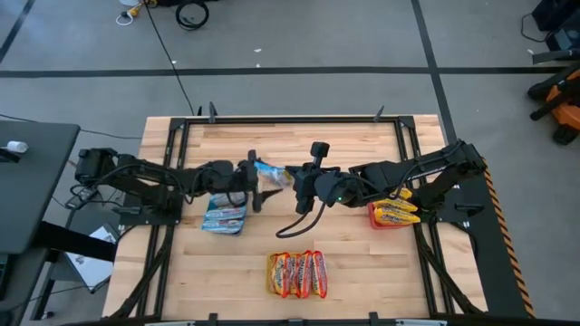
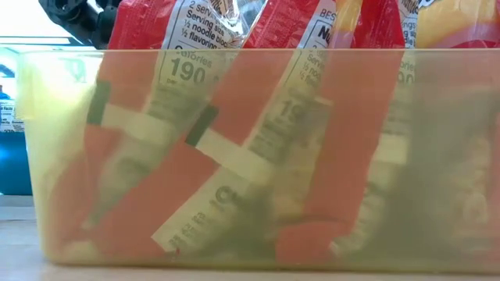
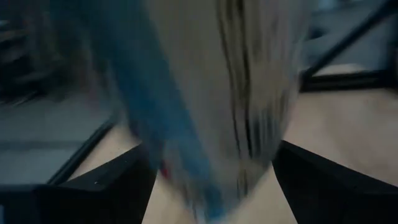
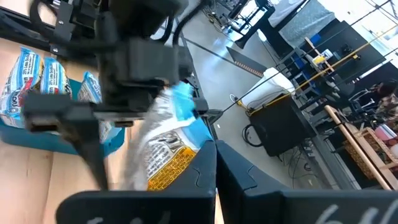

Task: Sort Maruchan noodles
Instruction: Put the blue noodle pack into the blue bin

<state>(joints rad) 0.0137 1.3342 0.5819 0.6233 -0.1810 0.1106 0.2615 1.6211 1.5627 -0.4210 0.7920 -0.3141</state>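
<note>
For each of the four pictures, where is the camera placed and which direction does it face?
High: above the table, facing down; both arms, left pincer, right pincer.
Low: at table height, against a clear bin of red packets; no pincer shows.
Left wrist: on the left arm, past its fingers at a blue-white packet.
Right wrist: on the right arm, toward the left pincer.
High and both wrist views share that packet.

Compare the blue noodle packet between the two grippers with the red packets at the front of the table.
The blue packet is a single one held up between the left gripper and right gripper; the red packets are several, standing side by side in a tray. One is silvery-white and blue, the others red-orange. Both are flat ramen packets.
</note>
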